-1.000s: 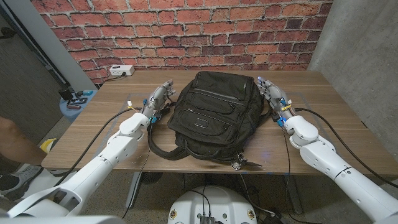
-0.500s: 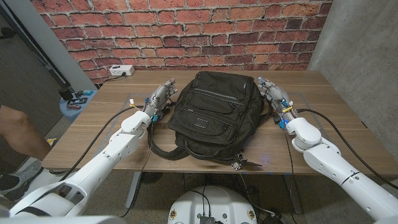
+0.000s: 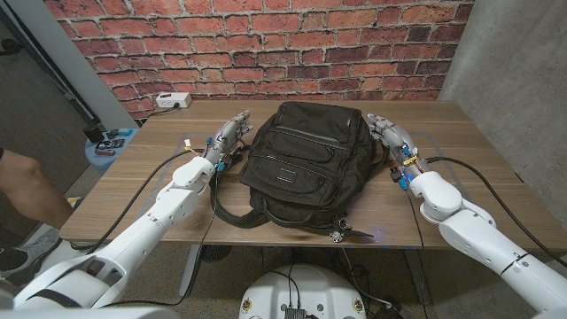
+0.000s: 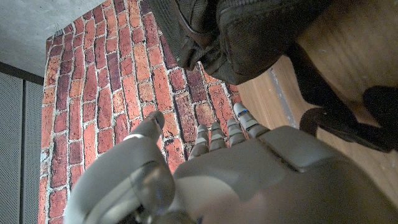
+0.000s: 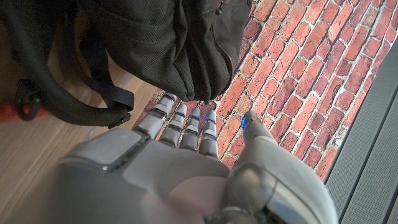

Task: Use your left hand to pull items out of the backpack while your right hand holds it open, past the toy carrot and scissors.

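Little change over the last second: the right robot hand (image 3: 388, 130) has moved slightly at about the same height and sits a bit nearer the robot, with the forearm shifted outward. The left robot hand (image 3: 229, 137) has barely moved. A person's leg (image 3: 31, 186) at the left edge has come further into view.

Backpack (image 3: 306, 164) lies flat mid-table, front panel up, zips closed as far as I can tell, between the two hands. Both hands hold nothing, fingers extended and slightly apart, each just beside a top corner of the backpack; contact unclear.

Judgement: still at approach. Nothing is opened, and no toy carrot or scissors are in sight.

No readable brand or label. A small plate on the front pocket is too small to read.
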{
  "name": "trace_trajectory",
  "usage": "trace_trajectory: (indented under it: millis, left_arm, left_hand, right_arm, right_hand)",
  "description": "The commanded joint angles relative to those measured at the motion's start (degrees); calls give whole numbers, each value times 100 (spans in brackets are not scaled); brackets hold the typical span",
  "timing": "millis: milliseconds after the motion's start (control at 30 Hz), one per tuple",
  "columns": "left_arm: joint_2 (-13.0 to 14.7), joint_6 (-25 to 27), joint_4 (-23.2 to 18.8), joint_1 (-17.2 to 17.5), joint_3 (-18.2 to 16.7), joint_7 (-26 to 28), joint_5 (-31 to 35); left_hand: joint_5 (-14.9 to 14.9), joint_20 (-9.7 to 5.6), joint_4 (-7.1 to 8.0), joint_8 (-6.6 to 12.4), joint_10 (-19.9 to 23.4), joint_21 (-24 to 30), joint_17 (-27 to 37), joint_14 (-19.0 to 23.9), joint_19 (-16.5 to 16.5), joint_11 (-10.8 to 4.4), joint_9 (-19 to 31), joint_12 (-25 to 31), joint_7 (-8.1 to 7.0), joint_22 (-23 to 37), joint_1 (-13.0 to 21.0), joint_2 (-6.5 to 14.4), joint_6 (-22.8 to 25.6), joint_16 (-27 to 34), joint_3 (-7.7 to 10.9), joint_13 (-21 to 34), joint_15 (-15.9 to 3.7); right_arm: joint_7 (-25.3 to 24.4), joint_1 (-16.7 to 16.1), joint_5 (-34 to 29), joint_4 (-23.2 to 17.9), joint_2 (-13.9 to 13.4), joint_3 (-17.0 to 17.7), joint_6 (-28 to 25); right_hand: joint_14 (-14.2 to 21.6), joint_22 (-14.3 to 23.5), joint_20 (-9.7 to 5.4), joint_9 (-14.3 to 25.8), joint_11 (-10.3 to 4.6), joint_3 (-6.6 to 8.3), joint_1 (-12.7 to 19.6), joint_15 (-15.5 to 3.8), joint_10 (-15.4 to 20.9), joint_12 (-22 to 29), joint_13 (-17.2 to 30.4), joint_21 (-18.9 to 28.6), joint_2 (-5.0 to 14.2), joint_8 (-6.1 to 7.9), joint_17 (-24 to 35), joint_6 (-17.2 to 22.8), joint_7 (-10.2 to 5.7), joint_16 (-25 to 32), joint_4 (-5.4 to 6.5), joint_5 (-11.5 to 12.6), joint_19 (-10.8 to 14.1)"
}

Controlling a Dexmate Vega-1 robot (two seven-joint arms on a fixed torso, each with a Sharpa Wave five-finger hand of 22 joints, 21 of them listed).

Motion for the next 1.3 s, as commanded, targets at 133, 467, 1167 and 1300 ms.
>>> trace_trajectory:
  millis: [133,467,1167,1300]
  left_arm:
    - [47,-14,-136,95,3,50,40]
    - [107,-87,-194,174,-39,20,24]
    - [166,-241,-285,319,-107,-45,-28]
    - [173,-261,-269,313,-108,-83,-33]
  left_hand:
    - [56,21,-57,6,33,-23,16,9,53,34,11,-22,-4,11,29,-35,21,-12,28,6,59]
    - [60,23,-84,5,33,-54,18,4,63,42,11,-24,5,12,42,-30,20,-12,29,7,68]
    - [67,25,-136,3,35,-124,23,5,86,36,12,-27,0,14,65,-22,22,-7,24,7,72]
    - [68,25,-145,3,37,-139,24,2,91,37,12,-27,2,14,68,-21,23,-8,22,8,67]
  right_arm:
    - [-331,-587,-440,-682,-261,286,-284]
    - [-586,-889,-873,-1060,-281,393,-467]
    - [-1045,-1551,-1947,-1930,-284,627,-1229]
    - [-1104,-1656,-2155,-2061,-258,627,-1364]
  right_hand:
    - [51,16,-198,10,7,36,93,-196,15,35,4,20,-5,52,-24,49,27,18,-66,19,70]
    - [61,15,-199,8,16,55,161,-194,20,37,-1,19,-21,50,-54,59,36,19,-110,24,77]
    - [127,12,-180,1,47,90,363,-190,83,59,-10,21,-84,50,-138,95,82,35,-205,34,120]
    - [132,12,-192,1,43,89,407,-204,95,62,-11,15,-97,51,-155,108,77,38,-207,34,115]
